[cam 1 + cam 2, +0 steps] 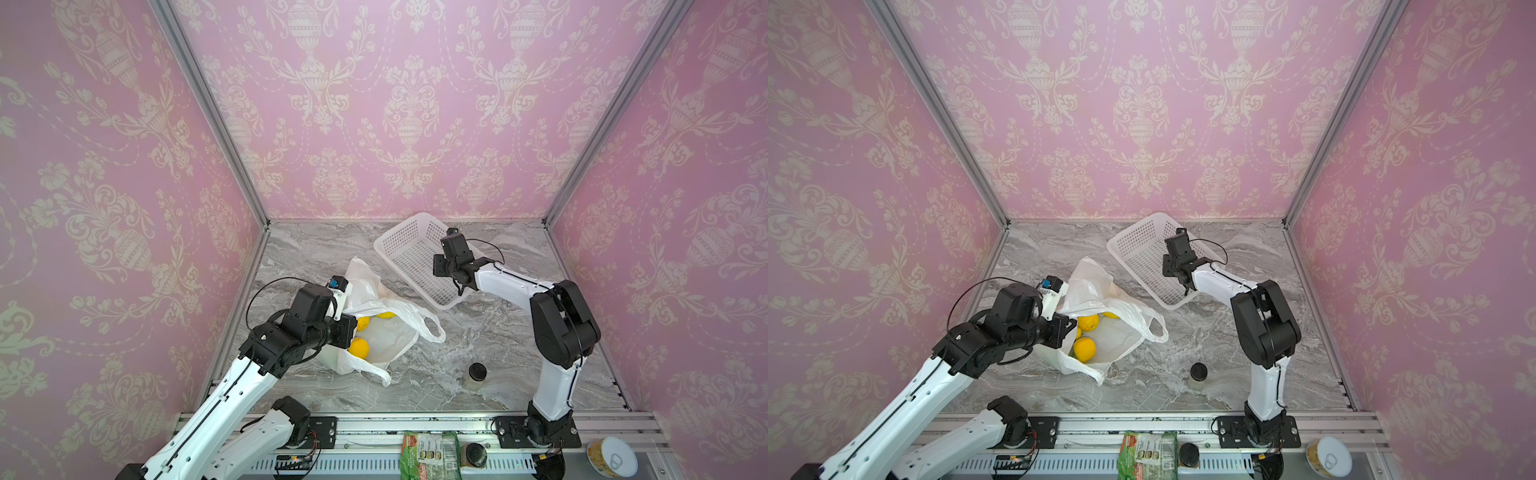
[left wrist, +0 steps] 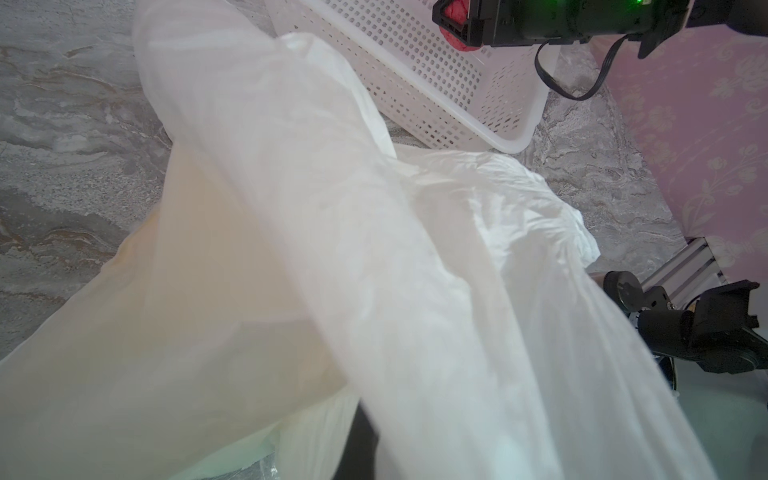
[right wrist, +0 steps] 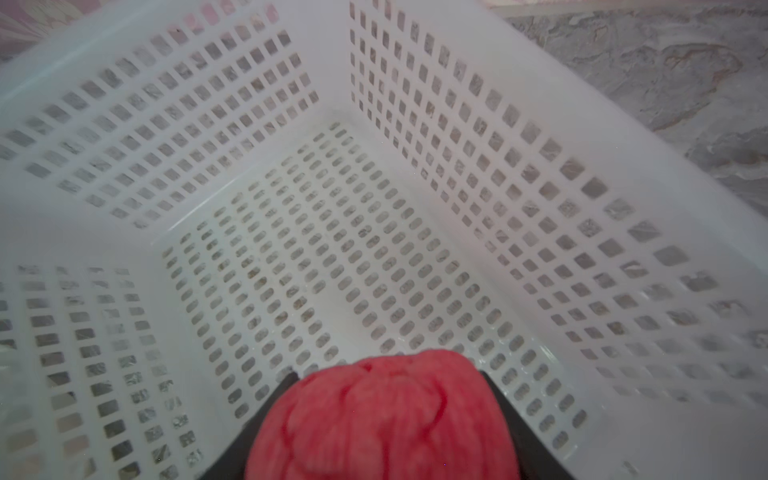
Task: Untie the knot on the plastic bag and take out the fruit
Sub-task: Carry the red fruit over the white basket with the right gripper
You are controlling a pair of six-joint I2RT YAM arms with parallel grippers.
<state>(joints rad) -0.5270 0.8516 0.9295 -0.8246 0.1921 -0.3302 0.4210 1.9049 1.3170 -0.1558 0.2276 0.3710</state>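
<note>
- Fingers of right gripper: half-spread, clamping pink-red fruit; basket floor directly beneath.
- Left gripper: closed, pinching plastic bag, 8 o'clock from basket in a top view; yellow fruits inside.

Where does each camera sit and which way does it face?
Both top views: high in front, looking down on left arm, right arm, plastic bag, basket.
Left wrist: on left arm, facing across bag film toward basket; own fingers unclear.
Right wrist: above basket, looking in; right gripper clamps pink-red fruit.
Shared: left wrist also catches that gripper and fruit.
</note>
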